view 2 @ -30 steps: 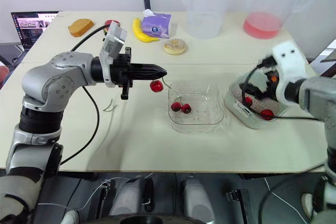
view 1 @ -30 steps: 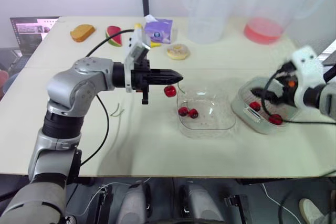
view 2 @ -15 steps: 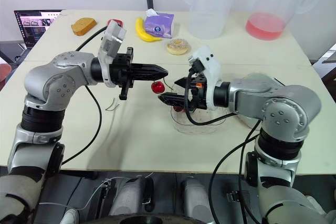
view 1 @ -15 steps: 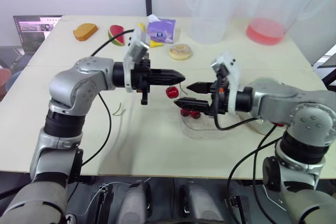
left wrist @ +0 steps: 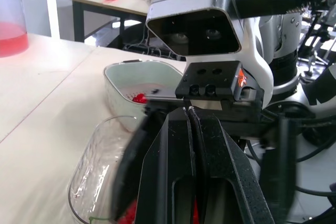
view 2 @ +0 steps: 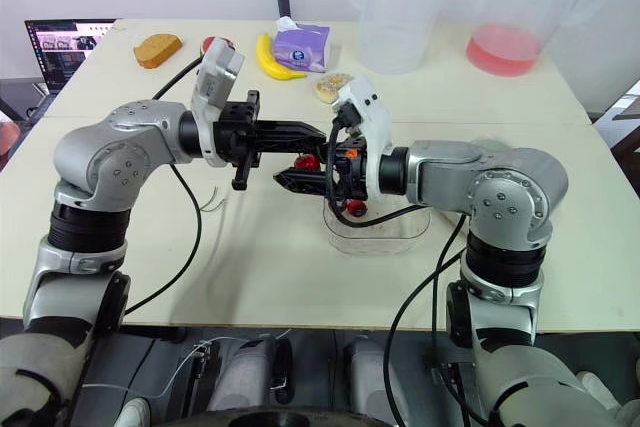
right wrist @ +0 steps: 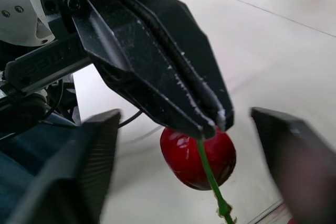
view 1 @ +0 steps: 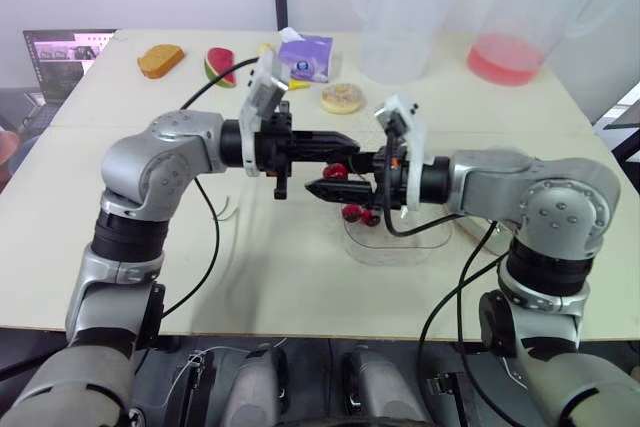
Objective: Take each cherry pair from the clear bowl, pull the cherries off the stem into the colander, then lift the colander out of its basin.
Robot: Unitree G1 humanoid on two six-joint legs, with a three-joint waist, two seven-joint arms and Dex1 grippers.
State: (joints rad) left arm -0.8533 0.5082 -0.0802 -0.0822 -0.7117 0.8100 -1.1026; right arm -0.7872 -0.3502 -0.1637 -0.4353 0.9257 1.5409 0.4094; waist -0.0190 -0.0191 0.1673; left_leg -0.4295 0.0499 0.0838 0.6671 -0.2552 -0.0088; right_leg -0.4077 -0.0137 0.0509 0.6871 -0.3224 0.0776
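A: Left end effector [view 1: 340, 142] is pressed together on the stem [right wrist: 210, 182]. The cherry [right wrist: 198, 156] hangs near the clear bowl's [view 1: 405, 247] left rim, mid-surface. Why?
B: Held up for the pull, I judge. Right end effector [view 1: 330, 175] is spread on either side of it, not gripping.
A: Containers?
B: Bowl holds two cherries [view 1: 358, 214]. Colander [left wrist: 118, 95], just beside it, has at least one [left wrist: 139, 98].

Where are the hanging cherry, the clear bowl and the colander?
cherry [right wrist: 198, 153]: right wrist view, middle of the fruit.
clear bowl [view 2: 378, 239]: right eye view, near wall.
colander [left wrist: 163, 78]: left wrist view, bare part of the inside.
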